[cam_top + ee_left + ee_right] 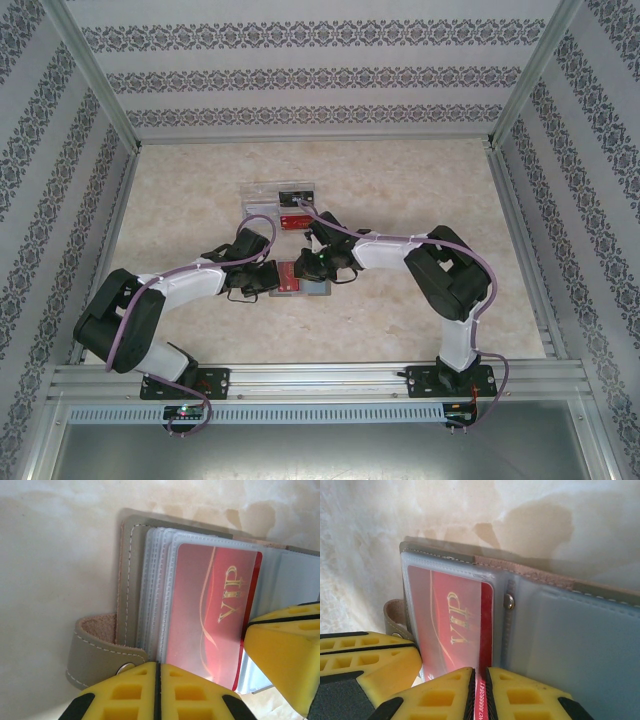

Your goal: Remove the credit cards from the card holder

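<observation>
Card holder [131, 580] lies open — right claw [479, 680] is part open around the red VIP card [455, 625], left claw [157, 672] closed at the holder's lower edge; next, close and pull straight out.

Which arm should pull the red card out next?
Right. The right fingers are part open around the red card at its exposed end; the left fingers sit shut at the holder edge, probably bracing it.
</observation>
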You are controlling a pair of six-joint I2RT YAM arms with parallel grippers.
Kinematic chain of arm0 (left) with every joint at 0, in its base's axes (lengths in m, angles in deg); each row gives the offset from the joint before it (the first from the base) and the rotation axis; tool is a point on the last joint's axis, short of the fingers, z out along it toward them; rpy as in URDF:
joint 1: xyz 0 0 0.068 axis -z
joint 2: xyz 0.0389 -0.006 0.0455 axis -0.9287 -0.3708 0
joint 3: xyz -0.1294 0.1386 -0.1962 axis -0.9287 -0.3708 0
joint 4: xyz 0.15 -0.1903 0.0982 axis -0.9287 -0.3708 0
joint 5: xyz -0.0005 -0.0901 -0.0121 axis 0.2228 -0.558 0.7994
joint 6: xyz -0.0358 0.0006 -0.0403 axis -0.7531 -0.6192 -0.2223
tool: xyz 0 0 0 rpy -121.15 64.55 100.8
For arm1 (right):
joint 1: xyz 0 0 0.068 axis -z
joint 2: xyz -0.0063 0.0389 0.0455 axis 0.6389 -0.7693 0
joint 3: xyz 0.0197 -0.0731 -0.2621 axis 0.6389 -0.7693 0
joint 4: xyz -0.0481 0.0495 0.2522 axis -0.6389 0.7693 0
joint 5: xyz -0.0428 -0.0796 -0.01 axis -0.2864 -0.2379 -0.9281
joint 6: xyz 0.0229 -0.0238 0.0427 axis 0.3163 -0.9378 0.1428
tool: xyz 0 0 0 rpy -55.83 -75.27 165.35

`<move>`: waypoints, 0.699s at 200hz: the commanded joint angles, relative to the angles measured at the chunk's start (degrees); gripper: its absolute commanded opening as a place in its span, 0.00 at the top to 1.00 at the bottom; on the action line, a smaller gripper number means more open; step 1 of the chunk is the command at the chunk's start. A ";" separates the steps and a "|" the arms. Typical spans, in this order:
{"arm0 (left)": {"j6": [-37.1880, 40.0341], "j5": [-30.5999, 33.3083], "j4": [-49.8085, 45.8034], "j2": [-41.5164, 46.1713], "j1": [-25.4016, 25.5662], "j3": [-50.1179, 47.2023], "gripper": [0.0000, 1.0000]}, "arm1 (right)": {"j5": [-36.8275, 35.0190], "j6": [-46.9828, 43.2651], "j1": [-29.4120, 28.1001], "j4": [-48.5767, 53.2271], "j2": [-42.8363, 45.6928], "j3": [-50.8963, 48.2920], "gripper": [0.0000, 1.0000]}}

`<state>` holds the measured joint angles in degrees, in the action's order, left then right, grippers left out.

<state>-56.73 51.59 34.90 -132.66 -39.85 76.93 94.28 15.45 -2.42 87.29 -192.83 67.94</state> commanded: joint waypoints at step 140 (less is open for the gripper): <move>-0.69 -1.70 -0.35 -1.77 -0.70 -1.46 1.00 | 1.59 0.49 -0.21 -0.76 -1.79 1.00 0.82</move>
<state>-56.75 50.85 34.97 -132.73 -39.88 76.93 94.20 15.49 -2.42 87.44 -193.03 67.89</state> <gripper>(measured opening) 0.044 0.186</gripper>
